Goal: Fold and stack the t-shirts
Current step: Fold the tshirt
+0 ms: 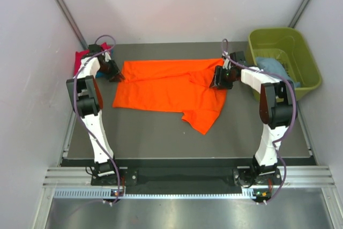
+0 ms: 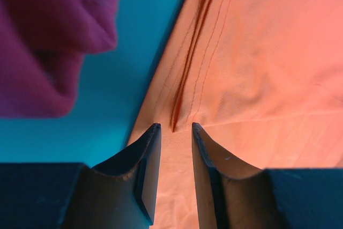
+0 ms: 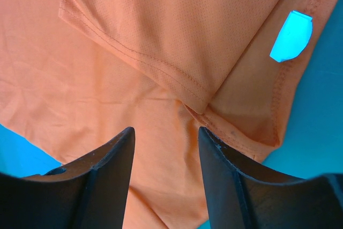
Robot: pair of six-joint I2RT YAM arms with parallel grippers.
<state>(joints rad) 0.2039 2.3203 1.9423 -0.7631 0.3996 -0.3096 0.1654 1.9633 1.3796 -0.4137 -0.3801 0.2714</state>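
Three lots of t-shirt cloth are in sight. One orange t-shirt (image 1: 171,87) lies spread across the middle of the bench (image 1: 161,138), long side running from 9 to 3 o'clock, with one flap jutting toward 5 o'clock. One crimson-pink t-shirt (image 1: 81,57) sits bunched at the bench's 10 o'clock corner, close to the orange one's left end. One heap of light blue t-shirt cloth (image 1: 270,67) rests inside the single olive-green tub (image 1: 300,41) at 2 o'clock; how many shirts make up that heap I cannot tell.

Both arms reach in, one at each end of the orange shirt. The left fingers (image 2: 176,127) are down at its 9 o'clock edge. They stand a narrow gap apart, orange cloth shows through the gap, and one dark crease runs away from between the tips. Nothing looks clamped. The right fingers (image 3: 166,132) are at its 3 o'clock end, spread wider, over a spot where one hemmed layer is folded onto the cloth beneath. They hold nothing. One pale label (image 3: 291,36) shows on the cloth at 1 o'clock from those tips.
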